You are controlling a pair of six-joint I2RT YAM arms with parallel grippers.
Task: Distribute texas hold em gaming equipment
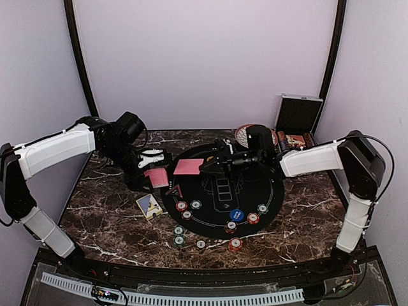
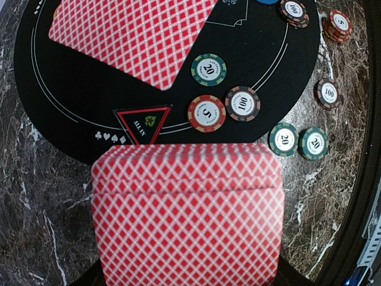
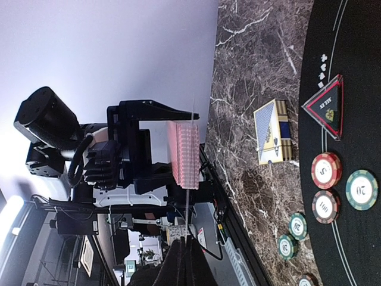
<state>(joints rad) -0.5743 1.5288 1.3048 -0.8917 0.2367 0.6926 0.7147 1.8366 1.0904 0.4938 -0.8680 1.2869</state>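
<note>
We hold the deck pinched in the left tool and a single card pinched by one edge in the right tool, just ahead of the left tool, so that thin grip may let it swing or drop early onto the mat below, near the chips

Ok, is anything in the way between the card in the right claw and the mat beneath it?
Nothing visible. The card, pinched by the right claw, hangs over the far left part of the black mat. The chips and the triangular marker lie nearer the front, clear of it.
</note>
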